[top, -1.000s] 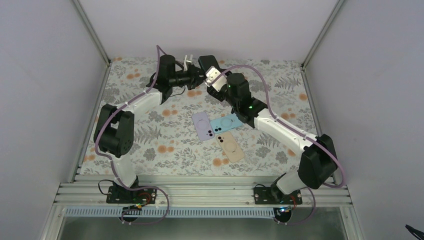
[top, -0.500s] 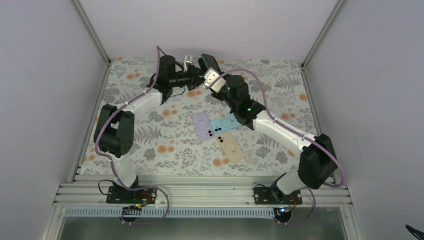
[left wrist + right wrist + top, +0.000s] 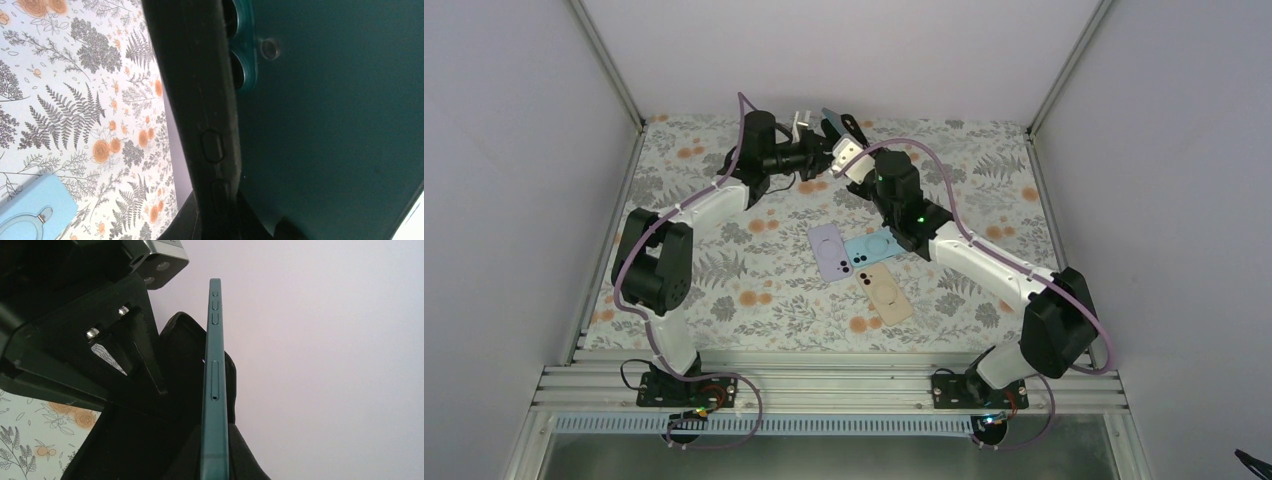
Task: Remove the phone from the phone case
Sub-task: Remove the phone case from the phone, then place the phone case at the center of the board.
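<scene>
The teal phone (image 3: pixel 214 390) was held off the floral mat (image 3: pixel 724 270) at its far middle. Its long axis ran straight out from the right gripper (image 3: pixel 838 140), whose jaws were closed tight on its lower end. The black phone case (image 3: pixel 200 100) was close alongside, on the left gripper (image 3: pixel 820 148) side, and was clamped there; whether the two touched could not be told. The phone looked rigid, smooth and thin-edged, the case matte with moulded button bumps. A sideways parting was judged to be called for.

top: overhead, looks down | wrists: close-up, both on the phone (image 3: pixel 214 390)
</scene>
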Robot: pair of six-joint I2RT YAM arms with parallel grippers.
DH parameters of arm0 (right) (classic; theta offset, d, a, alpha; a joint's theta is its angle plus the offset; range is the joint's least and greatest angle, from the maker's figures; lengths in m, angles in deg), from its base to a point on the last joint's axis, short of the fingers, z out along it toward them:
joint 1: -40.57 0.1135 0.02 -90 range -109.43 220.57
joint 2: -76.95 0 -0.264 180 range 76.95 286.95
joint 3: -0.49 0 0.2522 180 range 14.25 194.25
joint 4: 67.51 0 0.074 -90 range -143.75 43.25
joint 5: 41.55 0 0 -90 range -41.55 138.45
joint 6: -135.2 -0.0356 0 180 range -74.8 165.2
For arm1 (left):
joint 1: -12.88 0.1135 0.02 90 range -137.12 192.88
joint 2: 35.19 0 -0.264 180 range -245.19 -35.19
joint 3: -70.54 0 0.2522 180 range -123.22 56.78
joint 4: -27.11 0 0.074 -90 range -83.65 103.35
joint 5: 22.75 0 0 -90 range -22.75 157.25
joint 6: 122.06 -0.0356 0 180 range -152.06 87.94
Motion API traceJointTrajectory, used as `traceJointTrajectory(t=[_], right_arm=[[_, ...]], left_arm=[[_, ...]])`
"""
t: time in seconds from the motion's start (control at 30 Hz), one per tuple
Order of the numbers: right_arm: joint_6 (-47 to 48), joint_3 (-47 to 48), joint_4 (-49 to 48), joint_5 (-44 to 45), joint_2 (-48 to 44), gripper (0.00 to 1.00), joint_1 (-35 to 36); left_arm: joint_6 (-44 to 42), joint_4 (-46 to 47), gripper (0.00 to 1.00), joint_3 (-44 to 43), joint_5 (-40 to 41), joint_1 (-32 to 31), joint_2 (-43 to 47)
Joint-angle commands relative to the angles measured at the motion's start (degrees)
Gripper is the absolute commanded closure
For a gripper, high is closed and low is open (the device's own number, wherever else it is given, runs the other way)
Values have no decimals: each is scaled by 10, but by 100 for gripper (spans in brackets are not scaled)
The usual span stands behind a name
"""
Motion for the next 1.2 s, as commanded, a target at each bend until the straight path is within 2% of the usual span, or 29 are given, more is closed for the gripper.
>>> traceJointTrajectory(t=[0.0,0.57,0.73,0.97,1.17], right_arm=[[-1,30,-6,51,-18,96,-10],[-82,140,131,-7,-20,96,-35],[-83,134,135,-9,-19,96,-38],[-93,127,139,-10,-15,96,-40],[-98,128,142,-14,-6,96,-40]], left_arm=[[-35,0,98,-6,-15,7,0],[-268,-156,98,-5,13,63,9],[-336,-209,98,-28,10,69,-20],[-439,-314,97,-105,26,74,-88],[-467,-341,98,-149,22,75,-139]])
